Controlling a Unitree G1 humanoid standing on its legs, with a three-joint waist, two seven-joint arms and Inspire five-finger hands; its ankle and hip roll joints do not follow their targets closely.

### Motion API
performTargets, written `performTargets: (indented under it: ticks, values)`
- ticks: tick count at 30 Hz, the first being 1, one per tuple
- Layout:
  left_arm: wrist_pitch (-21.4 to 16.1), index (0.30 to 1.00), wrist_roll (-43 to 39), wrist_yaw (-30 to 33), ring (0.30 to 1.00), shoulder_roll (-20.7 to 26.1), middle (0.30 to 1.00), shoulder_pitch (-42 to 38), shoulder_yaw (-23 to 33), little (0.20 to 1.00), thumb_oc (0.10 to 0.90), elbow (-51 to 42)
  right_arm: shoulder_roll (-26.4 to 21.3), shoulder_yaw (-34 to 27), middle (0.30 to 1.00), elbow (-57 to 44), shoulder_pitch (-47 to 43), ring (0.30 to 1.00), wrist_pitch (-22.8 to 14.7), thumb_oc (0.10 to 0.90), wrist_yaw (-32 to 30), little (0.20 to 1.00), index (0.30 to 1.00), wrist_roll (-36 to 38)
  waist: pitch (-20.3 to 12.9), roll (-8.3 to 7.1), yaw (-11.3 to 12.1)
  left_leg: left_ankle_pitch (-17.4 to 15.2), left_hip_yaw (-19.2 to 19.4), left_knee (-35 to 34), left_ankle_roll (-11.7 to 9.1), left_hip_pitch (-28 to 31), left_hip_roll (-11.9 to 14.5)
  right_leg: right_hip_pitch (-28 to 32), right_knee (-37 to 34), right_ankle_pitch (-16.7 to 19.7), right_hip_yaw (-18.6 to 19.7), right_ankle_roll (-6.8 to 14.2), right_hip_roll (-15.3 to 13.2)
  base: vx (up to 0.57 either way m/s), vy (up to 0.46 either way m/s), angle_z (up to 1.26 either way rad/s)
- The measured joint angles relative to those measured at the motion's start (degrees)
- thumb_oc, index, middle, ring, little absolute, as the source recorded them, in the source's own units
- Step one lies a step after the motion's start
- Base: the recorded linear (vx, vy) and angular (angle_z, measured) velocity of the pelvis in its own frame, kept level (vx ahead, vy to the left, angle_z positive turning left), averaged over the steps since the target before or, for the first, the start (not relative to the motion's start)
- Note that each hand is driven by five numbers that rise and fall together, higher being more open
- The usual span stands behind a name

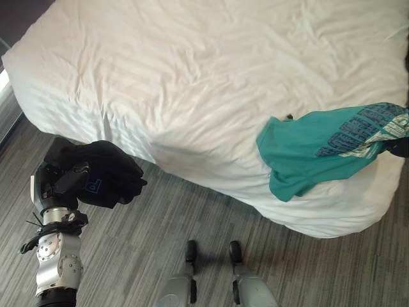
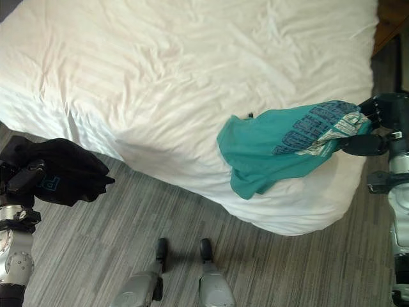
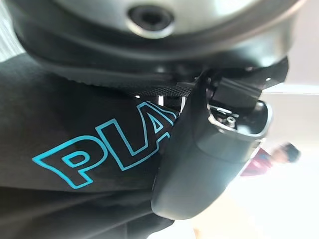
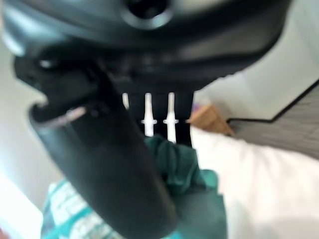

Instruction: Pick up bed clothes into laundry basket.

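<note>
Gripping a black garment [image 1: 105,171] — left robot hand [image 1: 64,179]; right robot hand [image 2: 374,131] clutches teal shirt [image 2: 275,150].

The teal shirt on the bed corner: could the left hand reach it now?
Probably not. The left hand is shut on a black garment over the floor, well away from the bed corner, and the teal shirt is already held by the right hand.

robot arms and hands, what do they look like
Both arms are silver-grey metal with round joint housings and dark collars at the wrist. The left hand and right hand are dark, blocky units with black fingers; the wrist views show a glossy dark thumb.
</note>
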Motion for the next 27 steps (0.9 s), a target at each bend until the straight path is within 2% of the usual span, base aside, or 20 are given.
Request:
performTargets:
  ticks: [3,4,6,11,16,17,19,22,23,24,27]
  values:
    - [0.0,0.300,1.3,-0.2,0.300,0.2,0.300,0.2,0.1,0.300,0.400,-2.8,3.0,-3.7,0.300,-2.3,2.3,0.300,-0.4,0.400,-0.3,0.300,0.300,2.7,-0.9,-0.82,-0.6,-0.7,0.6,0.0,0.1,2.5,-0.2,1.7,0.9,-0.8,0.8,0.7,-0.2,0.05,0.006,-0.12]
    - [0.1,0.300,1.9,-0.2,0.300,0.2,0.300,0.2,0.0,0.300,0.400,-3.4,4.7,-4.2,0.300,-2.6,3.2,0.300,-0.4,0.400,-0.2,0.300,0.300,4.2,-2.6,-1.23,-1.8,-1.4,0.9,0.0,0.2,3.9,-0.4,3.1,0.7,-1.1,0.9,0.9,-0.4,0.07,-0.017,-0.06]
    - [0.2,0.300,2.7,-0.4,0.300,0.2,0.300,0.8,0.2,0.300,0.400,-5.1,7.3,-6.1,0.300,-4.2,6.0,0.300,-0.4,0.400,-0.3,0.300,0.300,5.4,-4.6,-1.75,-2.1,-1.9,1.3,0.0,0.6,5.3,-0.5,4.7,0.0,-1.3,1.0,1.1,-0.8,0.07,-0.015,-0.13]
    - [0.2,0.300,2.7,-0.7,0.300,-0.8,0.300,0.8,0.0,0.300,0.400,-9.2,10.6,-7.3,0.300,-4.0,10.5,0.300,-0.7,0.400,-1.2,0.300,0.300,9.6,-10.2,-1.69,-4.2,-3.2,2.8,-0.1,0.6,7.6,-0.4,6.4,-0.1,-2.2,2.5,1.0,-0.7,0.03,-0.007,-0.14]
    - [0.2,0.300,2.7,-2.1,0.300,-1.9,0.300,1.0,-0.7,0.300,0.400,-11.8,15.9,-9.0,0.300,-3.9,12.4,0.300,-2.2,0.400,-2.5,0.300,0.300,17.2,-11.7,-1.09,-6.2,-3.4,3.7,-0.2,0.6,8.4,-0.5,6.7,-0.1,-2.3,3.3,0.9,-0.6,-0.02,0.016,-0.12]
    - [0.1,0.300,2.7,-2.4,0.300,-3.0,0.300,1.2,-0.7,0.300,0.400,-12.4,20.7,-10.5,0.300,-4.2,12.5,0.300,-3.9,0.400,-2.8,0.300,0.300,19.8,-12.2,-1.03,-6.2,-3.5,3.8,-0.3,0.7,8.4,-0.5,6.7,-0.1,-2.5,3.7,1.0,-0.6,-0.04,0.023,-0.13]
    - [0.2,0.300,2.7,-2.4,0.300,-3.4,0.300,1.3,-1.0,0.300,0.400,-12.4,24.2,-10.8,0.300,-4.3,12.8,0.300,-4.4,0.400,-3.4,0.300,0.300,22.7,-12.9,-0.83,-6.6,-3.6,4.6,-0.3,0.6,8.1,-0.5,6.1,0.0,-2.6,4.2,1.1,-0.6,-0.07,0.062,-0.21]
    - [0.1,0.300,2.5,-2.8,0.300,-3.7,0.300,0.9,-2.1,0.300,0.400,-12.0,26.0,-9.3,0.300,-4.1,14.7,0.300,-4.5,0.400,-4.0,0.300,0.300,24.2,-13.3,-0.06,-8.7,-3.7,5.8,0.0,0.5,8.1,-1.0,4.6,0.9,-2.6,6.1,1.2,-0.6,-0.07,0.056,-0.19]
    - [0.1,0.300,2.3,-2.7,0.300,-3.6,0.300,0.8,-2.6,0.300,0.400,-11.8,26.0,-8.3,0.300,-4.0,14.8,0.300,-4.5,0.400,-4.2,0.300,0.300,24.3,-13.4,0.13,-8.6,-3.7,6.3,-0.3,0.6,8.1,-0.9,4.5,1.4,-2.7,6.3,1.4,-0.6,-0.09,0.090,-0.48]
    - [0.2,0.300,2.2,-3.1,0.300,-3.5,0.300,0.5,-4.0,0.300,0.400,-11.8,26.0,-6.8,0.300,-4.1,15.0,0.300,-4.4,0.400,-4.0,0.300,0.300,24.2,-13.5,0.30,-9.5,-4.1,8.2,-0.3,1.1,8.1,-1.1,3.7,1.4,-2.8,8.0,1.9,-0.8,-0.15,0.115,-0.54]
    - [0.1,0.300,2.2,-3.0,0.300,-2.6,0.300,0.1,-6.4,0.300,0.400,-11.8,25.9,-6.3,0.300,-4.6,14.8,0.300,-4.5,0.400,-4.0,0.300,0.300,24.1,-13.3,0.43,-11.0,-4.0,10.5,-0.1,1.5,7.2,-1.5,1.1,2.4,-1.4,10.3,2.8,-0.8,-0.20,0.087,-0.59]
